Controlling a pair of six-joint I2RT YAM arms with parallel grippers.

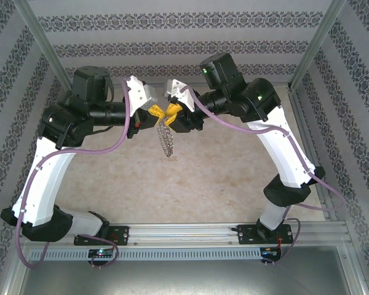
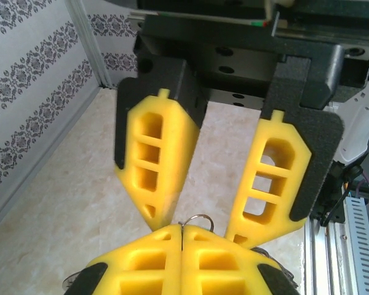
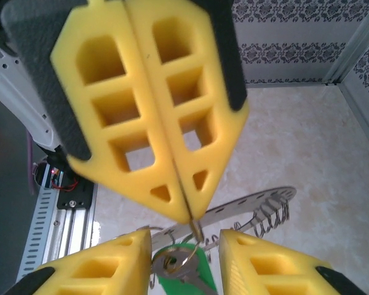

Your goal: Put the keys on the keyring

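At the upper middle of the overhead view, two hands meet above the pale, marbled bench (image 1: 234, 178). The left hand (image 3: 189, 215) has its hollow-celled yellow foam fingers pressed flat together, pinching a thin wire loop (image 2: 197, 215). Below it dangles the keyring (image 3: 258, 200), a flat grey metal disc edged with silvery coils. The right hand (image 3: 184, 239) has its jaws standing apart. Between them, at the bottom edge of the frame, sits the green key (image 3: 186, 284) by a small steel ring (image 3: 168, 259). Striped, damask-patterned walls (image 1: 184, 24) close in the bench.
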